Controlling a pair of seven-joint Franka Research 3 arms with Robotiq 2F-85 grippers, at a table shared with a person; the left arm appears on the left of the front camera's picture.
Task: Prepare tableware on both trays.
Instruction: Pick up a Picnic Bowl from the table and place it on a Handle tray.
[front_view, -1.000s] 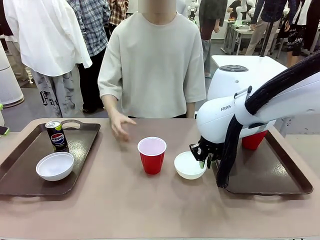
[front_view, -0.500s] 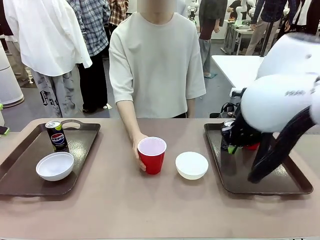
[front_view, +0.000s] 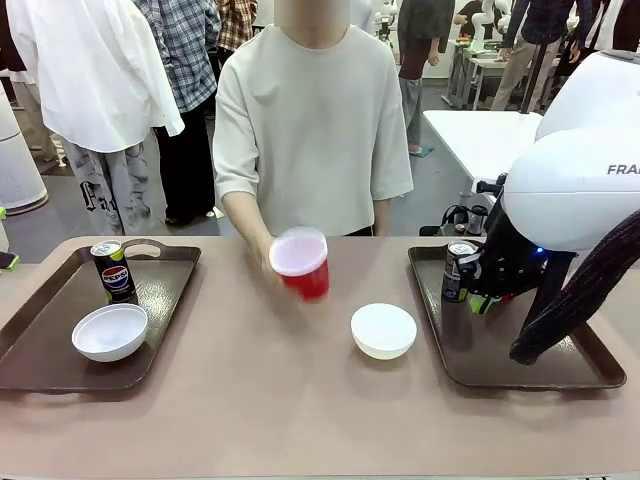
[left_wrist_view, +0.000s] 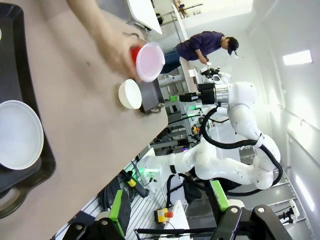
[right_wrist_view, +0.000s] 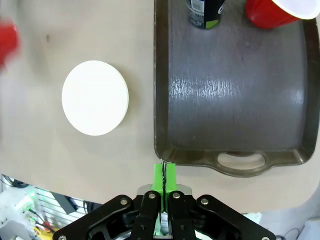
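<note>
My right gripper (right_wrist_view: 164, 173) is pinched shut, empty, over the right tray (right_wrist_view: 235, 125) rim; my left gripper (left_wrist_view: 169, 202) is spread wide. The white bowl (front_view: 383, 330) sits on the table (front_view: 250, 400) beside that tray; the person's hand (front_view: 265, 255) holds a red cup (front_view: 300, 262) aloft.

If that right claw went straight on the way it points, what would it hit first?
Most likely the right tray, near its handle-end rim: the right gripper, shut, points down at it. Exact depth is unclear.

Front view faces across the brown worktop (front_view: 300, 410) toward the person (front_view: 310, 120). Right wrist view looks straight down, close, over the shallow white round bowl (right_wrist_view: 95, 97); left wrist view, rolled sideways, shares that bowl from afar
</note>
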